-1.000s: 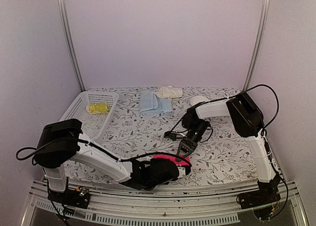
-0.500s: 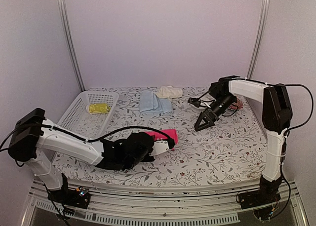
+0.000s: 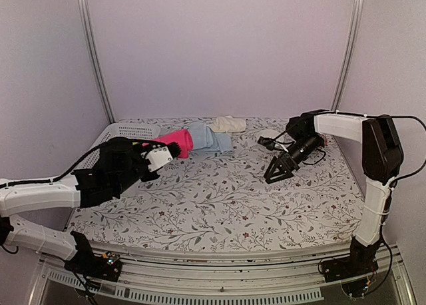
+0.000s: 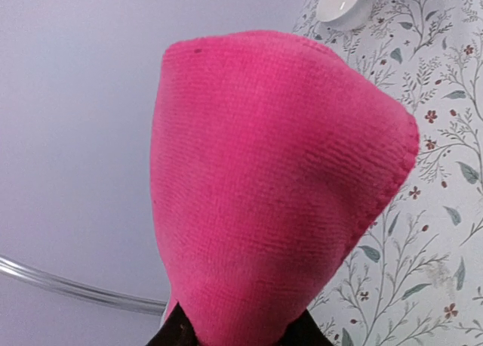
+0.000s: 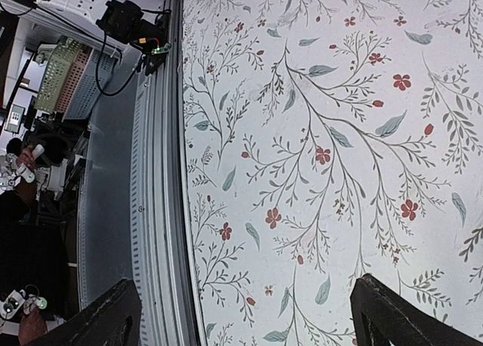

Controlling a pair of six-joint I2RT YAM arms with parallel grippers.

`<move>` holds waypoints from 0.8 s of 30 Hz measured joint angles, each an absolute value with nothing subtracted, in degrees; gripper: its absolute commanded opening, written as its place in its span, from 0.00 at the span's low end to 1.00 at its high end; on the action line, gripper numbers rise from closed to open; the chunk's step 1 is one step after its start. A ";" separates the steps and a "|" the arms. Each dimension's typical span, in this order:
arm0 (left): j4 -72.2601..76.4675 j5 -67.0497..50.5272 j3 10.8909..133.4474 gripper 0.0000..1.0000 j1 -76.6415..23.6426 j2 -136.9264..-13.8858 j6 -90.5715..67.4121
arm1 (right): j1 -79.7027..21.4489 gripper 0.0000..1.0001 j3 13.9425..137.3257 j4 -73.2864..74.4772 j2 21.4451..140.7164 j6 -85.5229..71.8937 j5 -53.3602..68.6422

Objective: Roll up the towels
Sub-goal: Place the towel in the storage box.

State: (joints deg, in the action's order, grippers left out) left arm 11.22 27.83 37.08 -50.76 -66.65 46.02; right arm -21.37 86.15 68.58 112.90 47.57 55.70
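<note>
Your left pincer [image 3: 164,155] is clamped on the hot pink towel [image 3: 178,142], rolled and lifted near the far-left corner of the surface [image 3: 219,205]. The roll's long axis runs roughly along the far edge. The basket [image 3: 126,128] lies just left of it, probably your drop spot. Your left arm hides the basket's inside.

You cannot tell whether the roll's free end touches the light blue towel [image 3: 212,138]. The cream towel [image 3: 228,124] sits loose at the far edge. Your right pincer [image 3: 278,172] gapes wide and empty over the right side.
</note>
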 measured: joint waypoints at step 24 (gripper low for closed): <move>7.77 -5.48 36.47 0.00 -2.68 -67.22 56.69 | -21.37 0.99 84.40 73.63 113.73 56.53 61.78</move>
